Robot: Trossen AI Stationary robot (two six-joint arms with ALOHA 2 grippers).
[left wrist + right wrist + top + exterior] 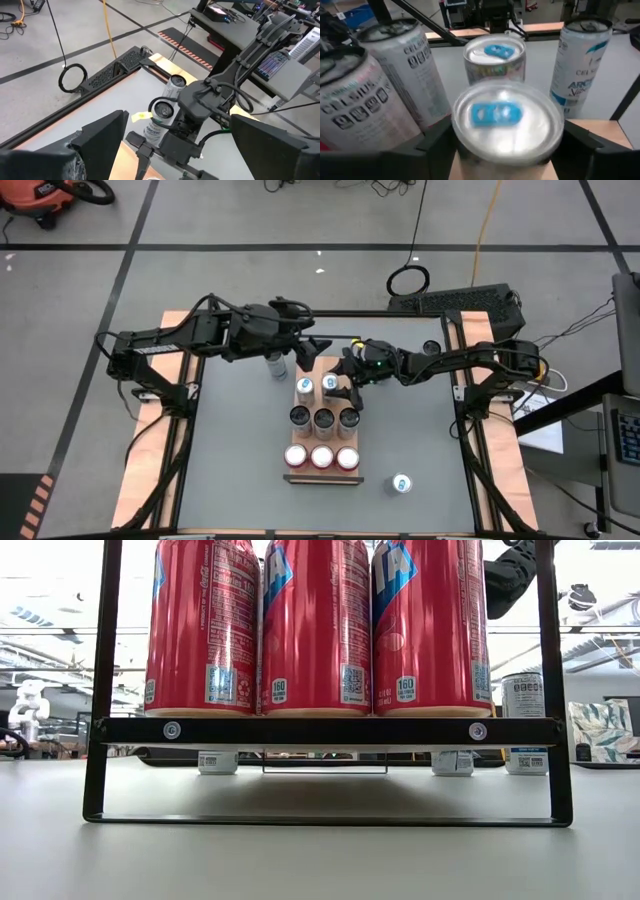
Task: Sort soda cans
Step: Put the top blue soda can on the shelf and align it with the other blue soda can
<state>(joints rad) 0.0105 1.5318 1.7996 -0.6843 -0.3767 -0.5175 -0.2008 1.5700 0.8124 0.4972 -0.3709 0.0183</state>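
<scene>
A raised wooden rack (303,399) holds three red soda cans (321,457) in its near row, three silver-grey ones (323,419) in the middle row and two pale-topped ones with blue tabs in the far row. My right gripper (343,387) reaches in from the right and is part open around the right-hand blue-tabbed can (507,120). The other blue-tabbed can (495,57) stands just to its left. My left gripper (310,332) hangs open above the table's far part, over a silver-grey can (277,364) that stands on the table. My right gripper has the blue-tabbed can's upper side wall (462,150) between its two fingers, one on each side, just under the rim. The fingers come nearly level from the table's right. The can stands upright, and the gripper hides its base.
One blue-tabbed can (400,483) stands alone on the table near the front right. Two more cans (162,111) stand beyond my right arm toward the far right corner. The rack's black frame (330,730) stands just in front of the low camera.
</scene>
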